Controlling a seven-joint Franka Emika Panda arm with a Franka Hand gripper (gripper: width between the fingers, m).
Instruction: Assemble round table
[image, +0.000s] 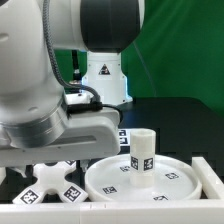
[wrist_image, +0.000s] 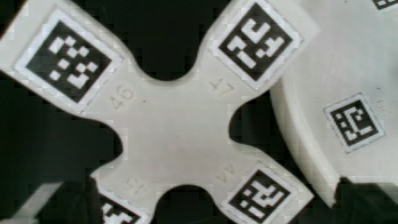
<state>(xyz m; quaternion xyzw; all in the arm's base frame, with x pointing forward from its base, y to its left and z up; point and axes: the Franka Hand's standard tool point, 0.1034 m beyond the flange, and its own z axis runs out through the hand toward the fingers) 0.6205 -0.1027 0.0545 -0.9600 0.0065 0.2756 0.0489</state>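
- Cross (image: 45, 186), exterior view: it lies flat on the table straight below the gripper (image: 55, 150) and close to it. Whether they touch cannot be told.
- Same view: the fingers are wide apart. Nothing shows as held.
- Same view: the disc (image: 140, 182) lies off to the gripper's side, toward the exterior view's right, just beside the cross. The cylinder (image: 143, 152) stands upright at the disc's middle, farther from the gripper than the cross is.
- Wrist view: the cross (wrist_image: 169, 115) fills the picture with its middle nearly dead centre, so the gripper looks down on it at a slant. It has no long axis; four like arms run diagonally here, each with a tag.
- Wrist view: the disc (wrist_image: 347, 100) curves in just beside two of those arms; contact or gap is unclear. Both fingertips show, at the bottom left and bottom right.
- Judgement: the coming move looks like a straight drop onto the cross. The jaws would need to square up across one arm, and the disc leaves little room on that side.
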